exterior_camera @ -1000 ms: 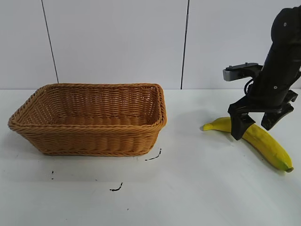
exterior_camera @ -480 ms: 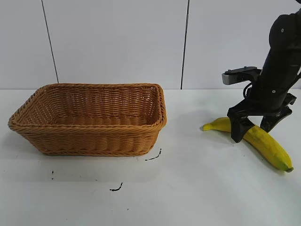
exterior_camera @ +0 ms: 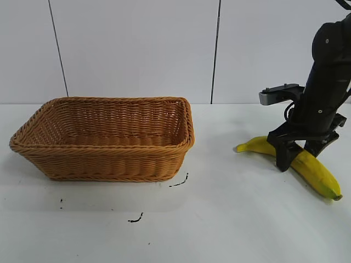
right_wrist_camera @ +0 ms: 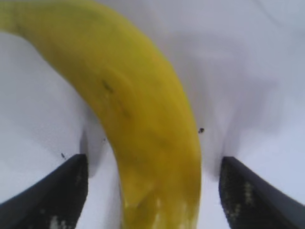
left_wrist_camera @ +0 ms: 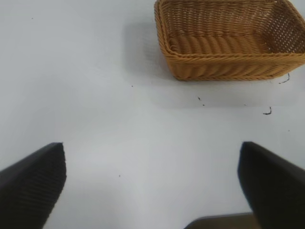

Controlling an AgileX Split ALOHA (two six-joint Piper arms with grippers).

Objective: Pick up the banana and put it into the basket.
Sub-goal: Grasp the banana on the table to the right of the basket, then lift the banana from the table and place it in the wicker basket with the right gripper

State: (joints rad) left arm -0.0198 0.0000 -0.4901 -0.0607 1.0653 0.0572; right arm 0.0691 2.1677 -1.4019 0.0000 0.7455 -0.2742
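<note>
the banana (exterior_camera: 307, 164) lies on the desk (exterior_camera: 219, 219), well right of the basket (exterior_camera: 104, 139); the right pincer (exterior_camera: 300, 156) straddles its middle, fingers apart on either side. the left pincer (left_wrist_camera: 152, 191) hangs spread over bare desk.

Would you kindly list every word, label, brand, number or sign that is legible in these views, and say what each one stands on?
None: no readable text shows in any view.
The basket is plain wicker, with no tag or label.
The banana carries no sticker, only small dark specks.
The right claw, open astride the banana, and the left claw, open over bare table, bear no markings.
The dark squiggles on the table are scuffs, not letters.
</note>
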